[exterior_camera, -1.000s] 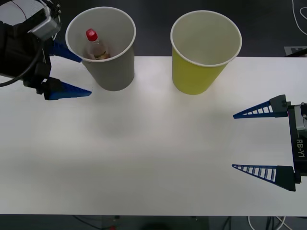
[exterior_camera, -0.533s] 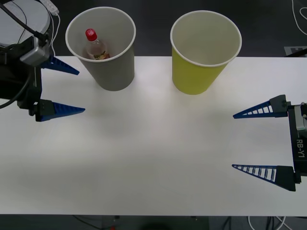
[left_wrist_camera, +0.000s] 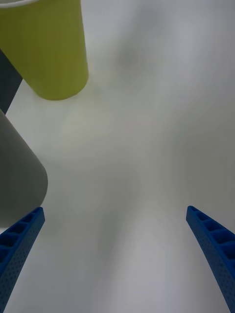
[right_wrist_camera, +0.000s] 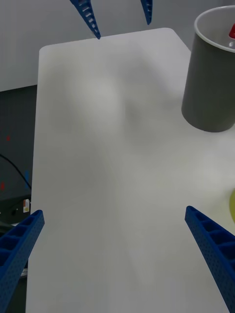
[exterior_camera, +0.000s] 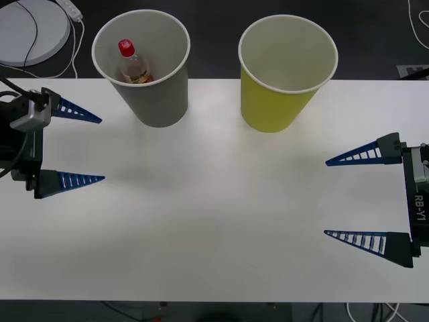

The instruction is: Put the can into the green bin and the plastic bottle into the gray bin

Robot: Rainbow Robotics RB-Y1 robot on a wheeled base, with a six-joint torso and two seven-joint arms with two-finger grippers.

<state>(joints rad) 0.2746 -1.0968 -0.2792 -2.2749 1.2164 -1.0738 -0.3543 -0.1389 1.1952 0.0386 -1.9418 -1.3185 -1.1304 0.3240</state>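
The gray bin (exterior_camera: pixel 151 87) stands at the table's far left, and the plastic bottle (exterior_camera: pixel 133 62) sits upright inside it, red cap up. To its right stands the green bin (exterior_camera: pixel 281 100), its white inside showing. The can is out of view. My left gripper (exterior_camera: pixel 102 149) hangs open and empty over the table's left edge, nearer than the gray bin and apart from it. At the right edge, my right gripper (exterior_camera: pixel 326 198) is open and empty. The right wrist view shows the gray bin (right_wrist_camera: pixel 210 88) and the left gripper (right_wrist_camera: pixel 123 29) beyond. The left wrist view shows both the green bin (left_wrist_camera: pixel 49 49) and the gray bin (left_wrist_camera: pixel 17 181).
The white table (exterior_camera: pixel 214 221) lies bare between the two grippers and in front of the bins. A white round disc with a cable (exterior_camera: pixel 30 30) lies on the dark floor beyond the table's far left corner.
My left gripper has drawn back from beside the gray bin, moving nearer and to the left, still open. The bottle stays in the gray bin. The right arm has not moved.
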